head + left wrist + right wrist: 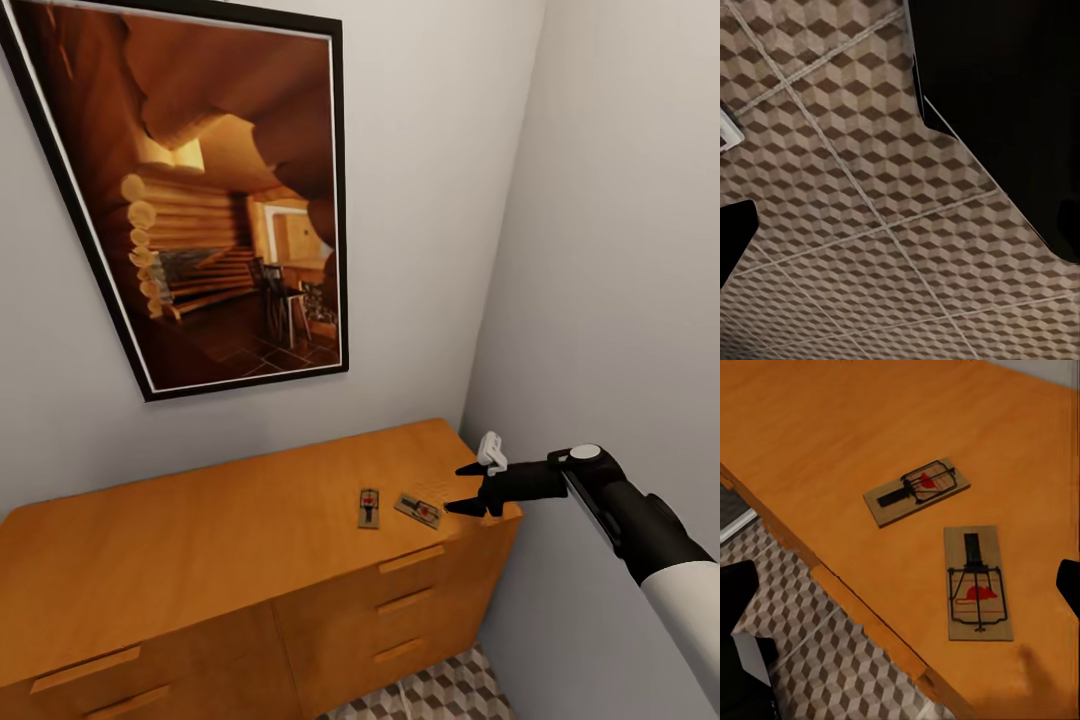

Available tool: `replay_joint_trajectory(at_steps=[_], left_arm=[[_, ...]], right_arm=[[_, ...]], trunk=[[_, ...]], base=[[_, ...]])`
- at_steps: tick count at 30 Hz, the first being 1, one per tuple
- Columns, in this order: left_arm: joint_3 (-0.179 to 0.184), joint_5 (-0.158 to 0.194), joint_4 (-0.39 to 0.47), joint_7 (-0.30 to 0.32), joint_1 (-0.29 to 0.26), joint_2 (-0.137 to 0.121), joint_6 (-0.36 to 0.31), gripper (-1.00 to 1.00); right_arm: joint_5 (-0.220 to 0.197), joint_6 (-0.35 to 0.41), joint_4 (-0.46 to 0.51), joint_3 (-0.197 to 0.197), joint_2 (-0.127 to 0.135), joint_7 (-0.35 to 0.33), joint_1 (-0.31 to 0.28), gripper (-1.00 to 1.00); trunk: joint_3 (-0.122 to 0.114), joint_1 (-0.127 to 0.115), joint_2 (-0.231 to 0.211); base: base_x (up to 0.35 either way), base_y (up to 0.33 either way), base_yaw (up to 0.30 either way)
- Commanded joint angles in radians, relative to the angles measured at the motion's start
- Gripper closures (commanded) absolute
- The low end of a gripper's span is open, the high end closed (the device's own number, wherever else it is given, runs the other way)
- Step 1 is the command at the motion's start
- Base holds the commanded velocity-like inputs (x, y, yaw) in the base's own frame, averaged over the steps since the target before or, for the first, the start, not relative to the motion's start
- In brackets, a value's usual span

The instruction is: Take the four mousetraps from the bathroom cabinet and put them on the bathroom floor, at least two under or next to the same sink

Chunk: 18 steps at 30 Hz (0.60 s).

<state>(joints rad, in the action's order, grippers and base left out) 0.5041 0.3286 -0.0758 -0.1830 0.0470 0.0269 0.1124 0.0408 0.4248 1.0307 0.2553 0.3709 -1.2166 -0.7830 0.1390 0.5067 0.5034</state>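
We count two mousetraps on the cabinet [200,540] top, near its right end: one mousetrap [369,507] further in, the other mousetrap [419,511] just beside the right end effector [464,488]. That end effector hovers at the cabinet's right end, fingers spread, gripping nothing. A framed picture [215,190] hangs on the wall above. Patterned bathroom floor [870,225] lies below the left wrist; its end effector's state we cannot tell.
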Motion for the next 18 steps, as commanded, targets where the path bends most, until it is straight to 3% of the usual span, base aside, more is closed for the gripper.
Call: replay_joint_trajectory(at_steps=[1,7,18], left_arm=[[0.008,0.009,-0.002,0.002,0.0,0.001,0.006,-1.0],[0.008,0.009,-0.002,0.034,0.005,0.0,0.006,-1.0],[0.008,0.009,-0.002,0.048,0.007,-0.001,0.006,-1.0]], right_arm=[[0.002,0.009,0.0,0.001,0.001,-0.003,-0.001,-1.0],[0.002,0.008,-0.017,0.001,0.002,-0.003,-0.001,-1.0],[0.003,-0.019,-0.05,0.0,0.002,-0.003,-0.001,-1.0]], trunk=[[0.002,0.001,0.002],[0.002,0.001,0.002],[0.002,0.001,0.002]], base=[[0.201,0.0,0.0],[0.153,0.0,0.0],[0.025,0.0,0.0]])
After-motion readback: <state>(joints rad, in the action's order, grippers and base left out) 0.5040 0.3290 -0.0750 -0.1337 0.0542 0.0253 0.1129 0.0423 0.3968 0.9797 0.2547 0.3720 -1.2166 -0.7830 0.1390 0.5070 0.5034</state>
